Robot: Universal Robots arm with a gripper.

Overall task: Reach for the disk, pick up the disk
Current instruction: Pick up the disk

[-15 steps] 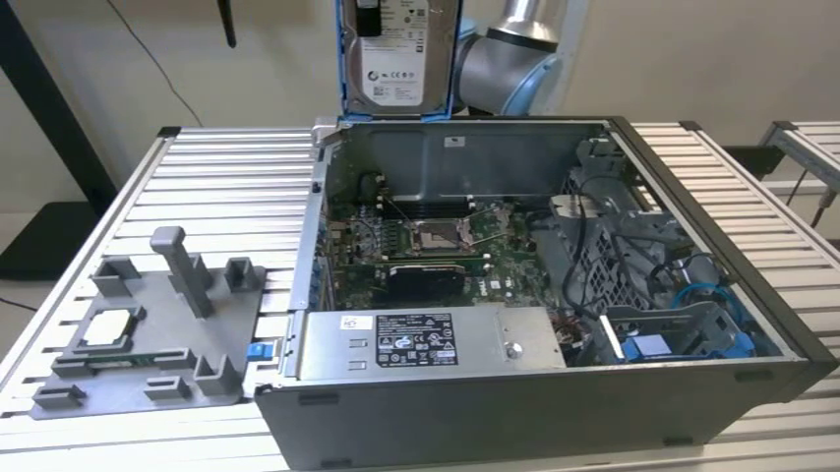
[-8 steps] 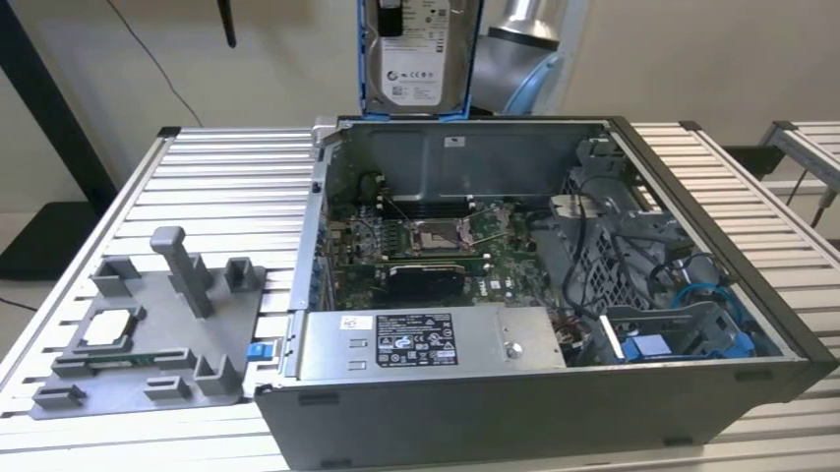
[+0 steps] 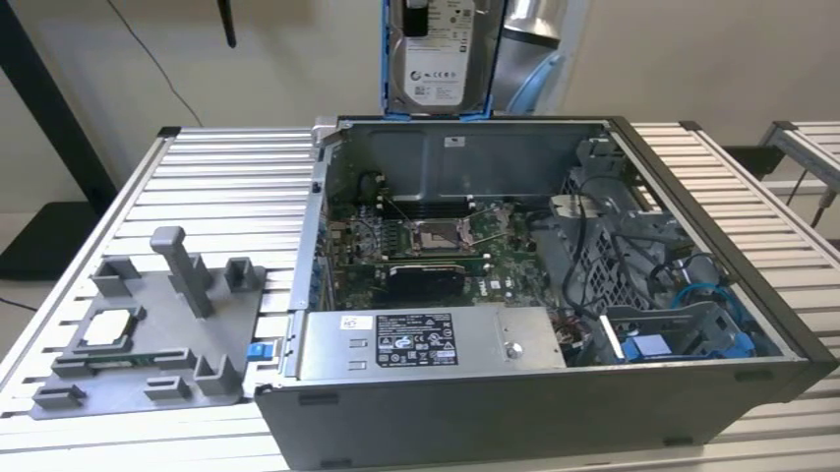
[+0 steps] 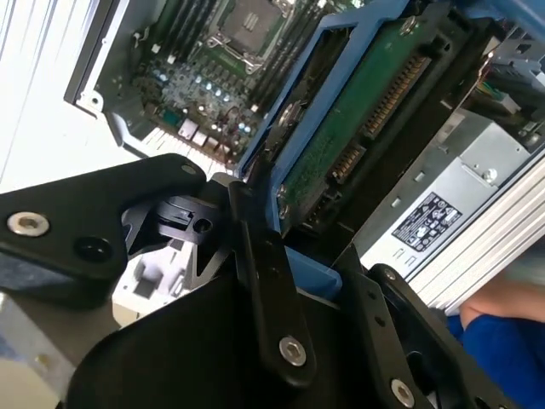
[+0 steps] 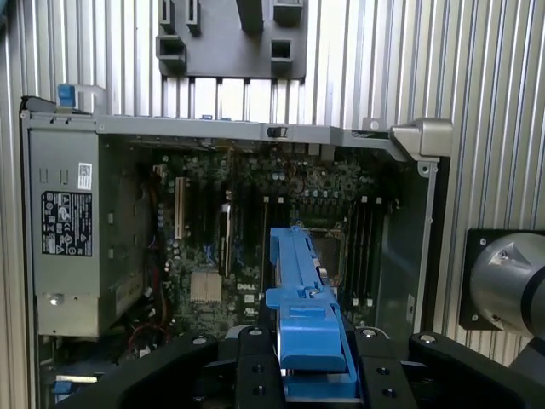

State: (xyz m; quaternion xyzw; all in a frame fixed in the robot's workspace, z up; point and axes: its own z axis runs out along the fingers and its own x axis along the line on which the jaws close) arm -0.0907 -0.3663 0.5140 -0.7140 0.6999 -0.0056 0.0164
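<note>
The disk hangs upright high above the open computer case. Its silver face with the white label is toward the exterior camera, framed by the bright blue bracket. In the second wrist view the disk shows its green circuit-board underside inside the blue frame. My gripper is shut on it, with black fingers pressed against the bracket's end. In the first wrist view the disk's blue bracket edge runs out from my gripper over the motherboard.
The open computer case stands on a slatted metal table, with its motherboard and a grey power supply box exposed. A grey fixture plate carrying a small square chip lies at the exterior view's left. A person's blue sleeve is nearby.
</note>
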